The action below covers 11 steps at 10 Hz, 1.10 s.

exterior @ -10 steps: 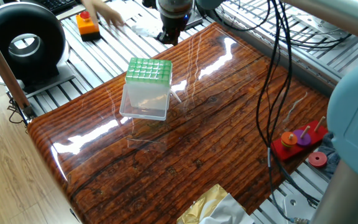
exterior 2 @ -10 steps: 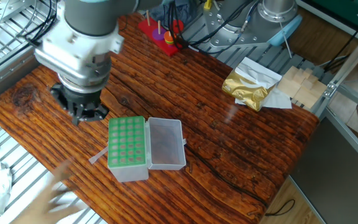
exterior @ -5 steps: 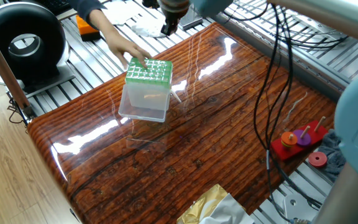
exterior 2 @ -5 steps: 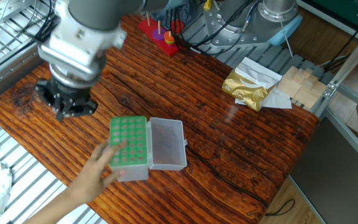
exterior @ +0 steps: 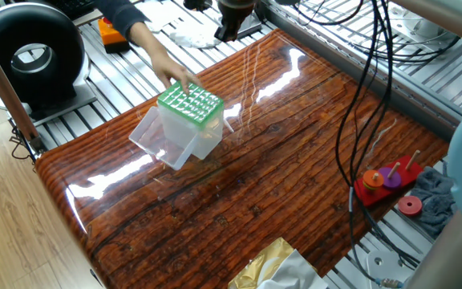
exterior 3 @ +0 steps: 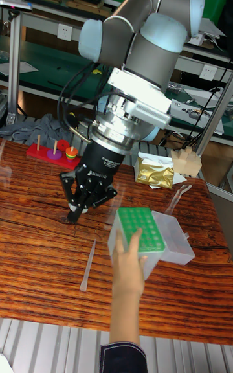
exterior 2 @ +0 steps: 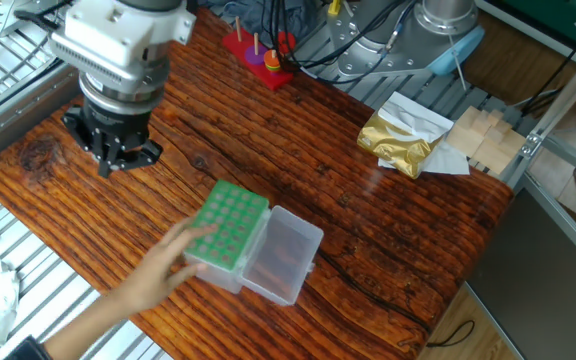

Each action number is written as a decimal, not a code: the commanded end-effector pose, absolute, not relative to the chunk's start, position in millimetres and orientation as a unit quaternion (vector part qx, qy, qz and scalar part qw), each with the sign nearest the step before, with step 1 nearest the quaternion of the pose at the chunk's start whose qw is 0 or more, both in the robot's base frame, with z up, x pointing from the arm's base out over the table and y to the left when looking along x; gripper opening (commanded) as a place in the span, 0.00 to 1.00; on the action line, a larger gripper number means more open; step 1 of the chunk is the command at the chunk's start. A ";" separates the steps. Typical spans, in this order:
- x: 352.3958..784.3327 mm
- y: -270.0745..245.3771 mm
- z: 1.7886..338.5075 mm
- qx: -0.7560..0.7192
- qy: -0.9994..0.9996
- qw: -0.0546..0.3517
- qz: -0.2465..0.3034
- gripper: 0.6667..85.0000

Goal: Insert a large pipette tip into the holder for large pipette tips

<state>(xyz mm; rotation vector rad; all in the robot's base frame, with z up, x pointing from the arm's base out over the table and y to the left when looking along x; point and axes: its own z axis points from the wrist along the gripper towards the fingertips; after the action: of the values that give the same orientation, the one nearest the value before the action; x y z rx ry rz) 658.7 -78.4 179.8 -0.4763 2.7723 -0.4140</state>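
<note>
Tool (exterior 3: 83, 203): fingers closed, empty, hovering over the counter (exterior 2: 388, 220).
Large pipette tip (exterior 3: 87, 266): flat on the counter, just beside the holder.
Holder for large pipette tips (exterior 2: 226, 224): turned on the counter by a person's hand (exterior 3: 129, 264).
Advice: wait until the hand clears, then grasp the tip mid-length.

No readable text, labels, brands or numbers in any view, except the ROBOTIQ brand and "Adaptive Gripper" on the gripper. The green grid top of the holder for large pipette tips (exterior 3: 137, 230) shows plain round holes, no markings. The gripper (exterior 3: 85, 201) carries a legible ROBOTIQ logo; the arm housing carries none. The gold foil packet (exterior 2: 400, 136) has no print that can be made out. The wall outlets (exterior 3: 65, 32) behind the bench are blank white plates. The papers on the rear shelf are too small to read.
</note>
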 end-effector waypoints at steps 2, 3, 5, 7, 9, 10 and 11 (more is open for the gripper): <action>656.7 -88.6 188.9 -0.164 0.962 0.163 -0.145 0.00; 651.9 -91.2 192.0 -0.162 0.962 0.159 -0.149 0.00; 654.2 -90.1 193.6 -0.157 0.962 0.166 -0.147 0.00; 654.9 -90.3 196.6 -0.152 0.962 0.172 -0.147 0.00; 657.1 -93.1 198.7 -0.146 0.961 0.178 -0.152 0.00; 659.7 -98.3 201.0 -0.149 0.958 0.182 -0.163 0.00; 658.8 -95.1 199.9 -0.151 0.959 0.182 -0.155 0.00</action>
<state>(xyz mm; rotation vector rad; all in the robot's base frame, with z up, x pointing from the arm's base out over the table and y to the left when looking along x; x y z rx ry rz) 656.8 -94.0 197.0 -0.4392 2.7221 -0.4476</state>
